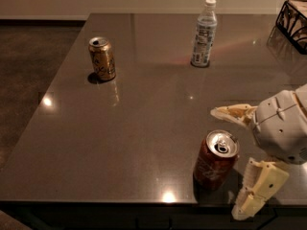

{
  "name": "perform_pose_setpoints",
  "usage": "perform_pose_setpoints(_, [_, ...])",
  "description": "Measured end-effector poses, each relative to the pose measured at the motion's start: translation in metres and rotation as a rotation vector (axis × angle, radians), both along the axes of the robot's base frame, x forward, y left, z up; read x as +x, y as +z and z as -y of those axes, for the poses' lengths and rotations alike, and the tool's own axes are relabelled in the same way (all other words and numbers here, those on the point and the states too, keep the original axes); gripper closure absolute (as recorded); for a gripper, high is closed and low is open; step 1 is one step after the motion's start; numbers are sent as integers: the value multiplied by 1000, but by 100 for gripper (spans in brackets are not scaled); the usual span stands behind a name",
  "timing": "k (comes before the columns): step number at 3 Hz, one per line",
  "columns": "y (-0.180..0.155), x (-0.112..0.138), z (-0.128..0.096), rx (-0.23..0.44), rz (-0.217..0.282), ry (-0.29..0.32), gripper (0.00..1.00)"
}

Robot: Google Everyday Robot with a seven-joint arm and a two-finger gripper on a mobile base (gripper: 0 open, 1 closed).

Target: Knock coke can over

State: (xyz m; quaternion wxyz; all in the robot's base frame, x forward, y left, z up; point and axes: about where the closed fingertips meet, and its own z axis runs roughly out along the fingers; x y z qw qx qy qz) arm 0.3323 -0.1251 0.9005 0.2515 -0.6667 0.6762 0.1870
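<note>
The coke can (216,160) is seen upright on the table (144,128), at about 5 o'clock on its top, close to the near edge. The gripper (226,162) is placed at the can's 3 o'clock, with its jaws spread wide apart and nothing clamped. One of the fingers (261,183) is found at the can's 4 o'clock, just beside it; the other is at the can's 1 o'clock, near its rim. The can is set at the mouth of the gap between them. Contact cannot be told.

Two cans are counted: the red one and a gold can (102,58), upright at 10 o'clock, well apart. One bottle (204,33) is seen at 12 o'clock, and one basket (292,23) at 2 o'clock, cut off by the edge.

The red can is a metal cylinder with a silver top and a pull tab. The bottle is clear plastic with a white cap and a pale label. The basket is made of dark wire. The table top is dark, smooth and glossy, with lamp glints. The fingers are cream-coloured, flat and tapered, below a rounded grey housing.
</note>
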Motion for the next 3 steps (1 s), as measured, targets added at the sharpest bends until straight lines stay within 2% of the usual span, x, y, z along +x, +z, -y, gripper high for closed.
perform_pose_setpoints(1, [-3, 9, -6, 19, -9, -18, 15])
perform_pose_setpoints(3, [0, 18, -10, 17, -2, -51, 62])
